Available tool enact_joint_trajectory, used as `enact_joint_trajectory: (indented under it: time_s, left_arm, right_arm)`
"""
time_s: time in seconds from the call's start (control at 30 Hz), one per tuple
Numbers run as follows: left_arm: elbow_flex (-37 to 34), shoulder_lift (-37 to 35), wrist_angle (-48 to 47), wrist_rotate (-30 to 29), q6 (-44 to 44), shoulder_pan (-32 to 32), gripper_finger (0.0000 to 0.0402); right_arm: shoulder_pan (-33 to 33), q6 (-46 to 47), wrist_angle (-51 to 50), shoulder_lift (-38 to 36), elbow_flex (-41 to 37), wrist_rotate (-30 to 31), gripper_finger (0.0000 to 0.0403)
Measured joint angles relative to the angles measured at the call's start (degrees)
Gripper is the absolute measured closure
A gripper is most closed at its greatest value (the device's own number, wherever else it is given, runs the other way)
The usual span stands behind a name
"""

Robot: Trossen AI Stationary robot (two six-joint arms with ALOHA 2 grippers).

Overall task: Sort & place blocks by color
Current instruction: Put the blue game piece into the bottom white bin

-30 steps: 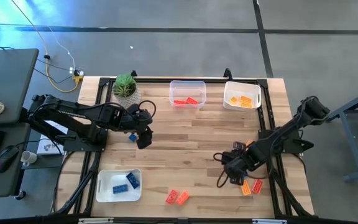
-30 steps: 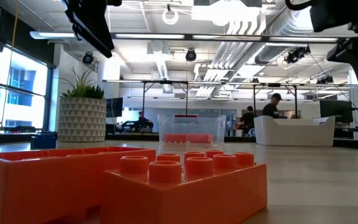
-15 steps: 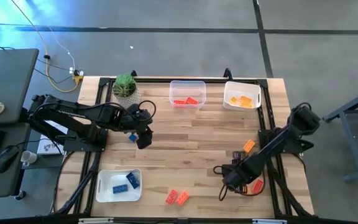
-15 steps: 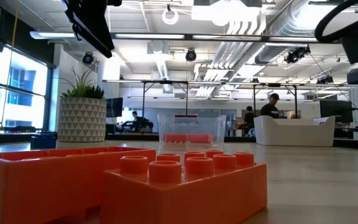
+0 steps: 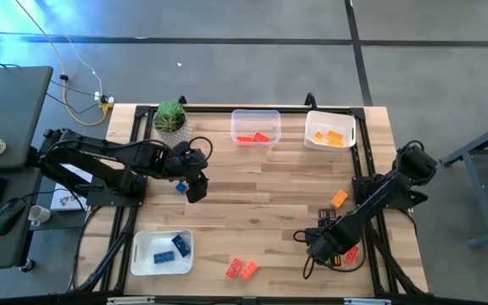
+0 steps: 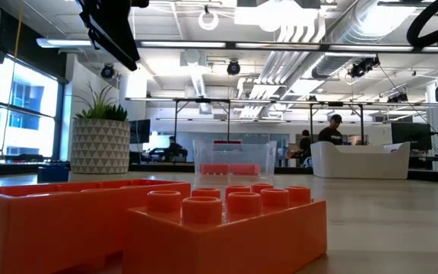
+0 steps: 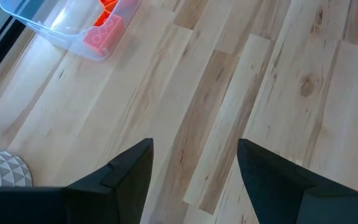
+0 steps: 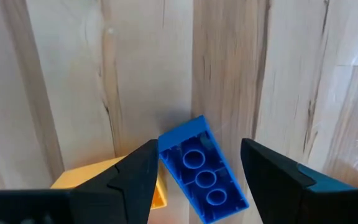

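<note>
My right gripper [image 8: 194,163] hangs low over the near right part of the table [image 5: 269,182], fingers spread with nothing pinched. A blue block [image 8: 204,169] lies between them on the wood, touching a yellow block [image 8: 114,174]. My left gripper [image 7: 193,163] waits left of centre, fingers spread and empty, near the clear tray [image 7: 73,28] of red blocks [image 7: 103,34].

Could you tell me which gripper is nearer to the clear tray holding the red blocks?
Left. The left gripper hovers mid-table, just short of the clear tray; the right gripper is far off at the table's near right corner.
</note>
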Motion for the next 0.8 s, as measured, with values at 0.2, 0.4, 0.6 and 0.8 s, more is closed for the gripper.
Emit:
enact_joint_trajectory:
  time_s: [0.2, 0.4, 0.6, 0.8]
  left_arm:
    - [0.0, 0.0, 0.0, 0.0, 0.0, 0.0, 0.0183]
    - [0.0, 0.0, 0.0, 0.0, 0.0, 0.0, 0.0183]
    - [0.0, 0.0, 0.0, 0.0, 0.0, 0.0, 0.0183]
    - [0.0, 0.0, 0.0, 0.0, 0.0, 0.0, 0.0183]
  right_arm:
    - [-0.2, 1.3, -0.6, 0.0, 0.0, 0.2, 0.0187]
    - [-0.2, 3.4, -1.2, 0.0, 0.0, -0.5, 0.0187]
    - [-0.3, 6.3, -1.9, 0.0, 0.0, 0.8, 0.0187]
    - [-1.4, 11.2, -3.2, -0.7, 0.0, 1.5, 0.0187]
